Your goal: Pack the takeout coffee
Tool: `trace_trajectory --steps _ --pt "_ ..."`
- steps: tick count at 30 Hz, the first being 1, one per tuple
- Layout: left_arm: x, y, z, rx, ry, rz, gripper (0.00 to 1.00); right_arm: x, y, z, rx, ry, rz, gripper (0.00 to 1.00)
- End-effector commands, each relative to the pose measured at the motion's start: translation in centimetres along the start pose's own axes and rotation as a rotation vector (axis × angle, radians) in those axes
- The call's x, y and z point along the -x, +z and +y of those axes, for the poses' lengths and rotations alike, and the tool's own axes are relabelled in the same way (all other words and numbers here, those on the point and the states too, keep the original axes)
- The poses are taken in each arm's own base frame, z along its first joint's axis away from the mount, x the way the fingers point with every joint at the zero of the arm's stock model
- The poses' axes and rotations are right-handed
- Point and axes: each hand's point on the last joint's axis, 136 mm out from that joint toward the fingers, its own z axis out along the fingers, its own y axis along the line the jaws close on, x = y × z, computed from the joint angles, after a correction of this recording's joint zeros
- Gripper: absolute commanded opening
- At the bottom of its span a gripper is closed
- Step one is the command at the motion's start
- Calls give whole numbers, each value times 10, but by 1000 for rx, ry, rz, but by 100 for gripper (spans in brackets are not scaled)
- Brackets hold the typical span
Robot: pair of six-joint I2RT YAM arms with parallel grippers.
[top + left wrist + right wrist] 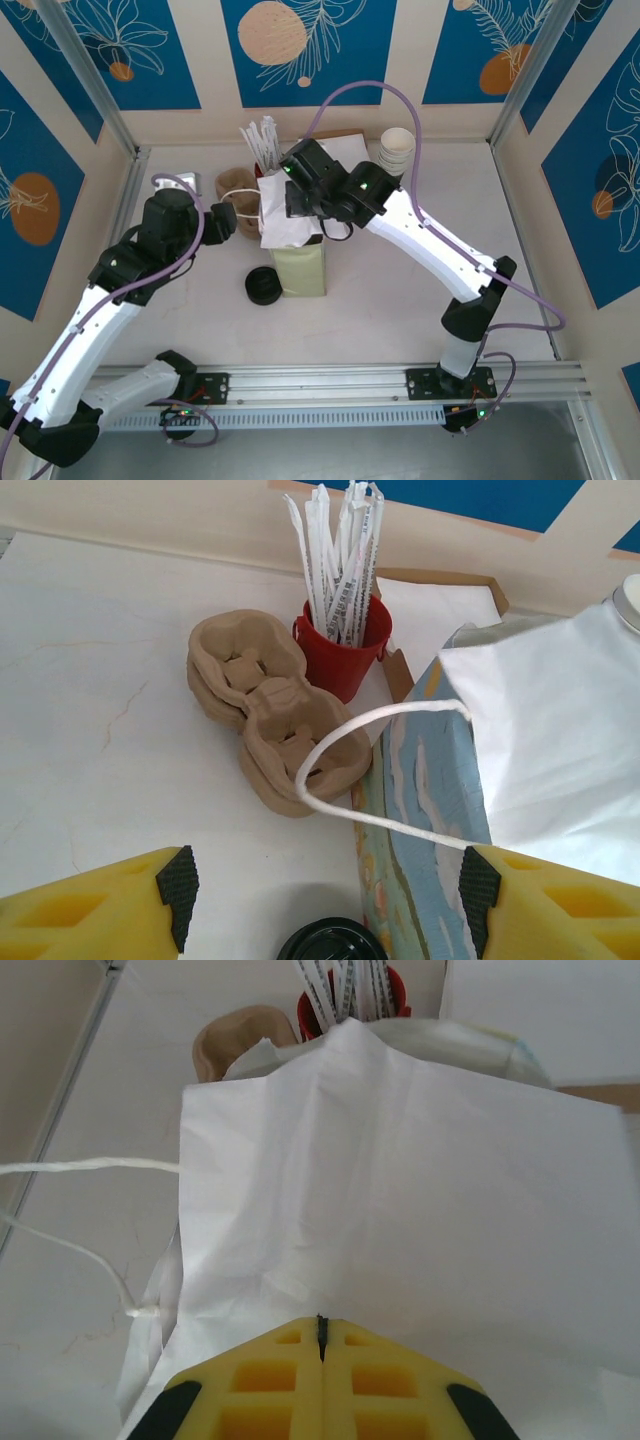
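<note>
White paper folds over the bag standing mid-surface, right pincer closed at its top; left pincer gapes beside pulp cup carriers. We presume the takeout coffee is hidden inside.

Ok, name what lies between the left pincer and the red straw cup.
In the left wrist view, stacked pulp cup carriers and the bag's white cord handle lie between the left pincer and the red cup.

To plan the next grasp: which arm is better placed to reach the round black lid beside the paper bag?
Probably left: the left fingers stand open and free to reach for the round black plastic lid, while the right fingers are shut on the white paper bag.
</note>
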Motion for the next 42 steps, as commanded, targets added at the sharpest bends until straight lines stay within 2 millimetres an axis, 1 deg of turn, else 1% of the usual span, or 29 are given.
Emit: trace_trajectory --steps 1,5,11,19,23,26,27,32,34,37,42 --pt "3 -9 8 26 4 -15 71 -1 18 5 5 50 1 0" --pt "3 -11 10 27 2 -17 71 -8 39 -1 -12 61 39 0" --pt "3 -13 11 29 -1 -19 71 -26 68 -10 -41 61 108 0" --pt "-1 -13 13 32 -5 -10 71 -48 90 -24 -121 20 180 0" --pt "-3 -12 13 34 -8 -6 71 -53 94 -22 -112 14 206 0" --pt "-3 -13 13 33 -7 -5 71 -47 89 -16 -72 20 197 1" --pt "-2 -14 14 35 -8 -9 71 -43 86 -13 -57 23 190 7" --pt "-1 -15 14 36 -6 -12 71 -22 66 -2 12 31 148 31" --pt "0 -16 15 40 -5 -15 71 -13 56 1 31 31 125 38" --pt "2 -16 15 45 -4 -21 71 3 38 8 70 25 79 43" --pt "8 -18 14 45 -1 -38 72 29 6 13 130 18 1 45"
